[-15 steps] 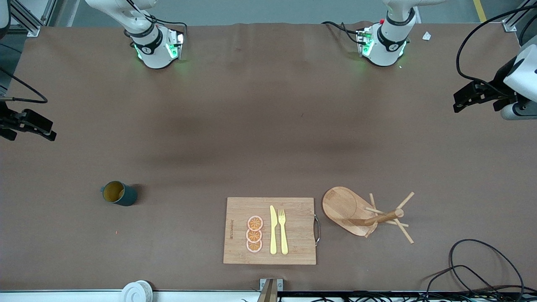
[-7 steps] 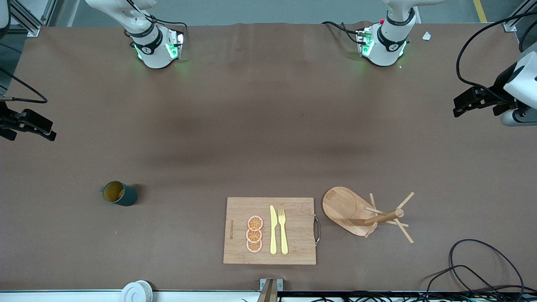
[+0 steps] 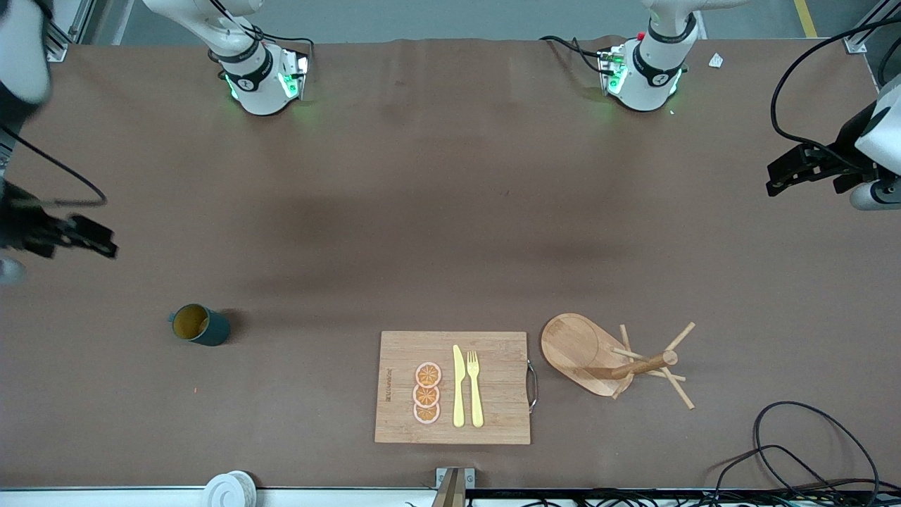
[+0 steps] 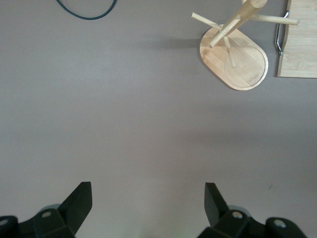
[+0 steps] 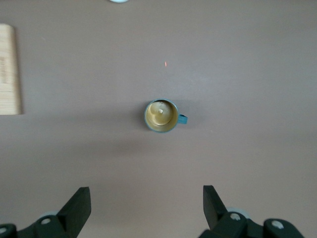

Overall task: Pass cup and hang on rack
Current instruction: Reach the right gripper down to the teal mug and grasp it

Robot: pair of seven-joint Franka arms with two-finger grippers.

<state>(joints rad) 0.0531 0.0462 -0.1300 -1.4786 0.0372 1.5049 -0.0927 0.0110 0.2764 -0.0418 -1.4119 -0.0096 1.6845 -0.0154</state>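
Teal mug (image 3: 200, 324) stands upright on the bench, toward the right arm's end, handle probably at nine o'clock in the front view. Right gripper (image 5: 146, 210) hovers near it, jaws wide; left gripper (image 4: 148, 208), jaws wide, waits. An off-centre descent could tip it. Mug tree (image 3: 612, 359) stands untouched.

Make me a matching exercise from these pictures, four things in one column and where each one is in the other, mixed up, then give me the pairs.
Things:
1. cup
2. rack
3. yellow knife and fork
4. right claw

Places:
A. on the wooden cutting board
B. up over the table at the right arm's end, open, holding nothing
C. upright on the table toward the right arm's end, open side up
D. beside the cutting board's metal handle, toward the left arm's end

Pairs: 1-C, 2-D, 3-A, 4-B
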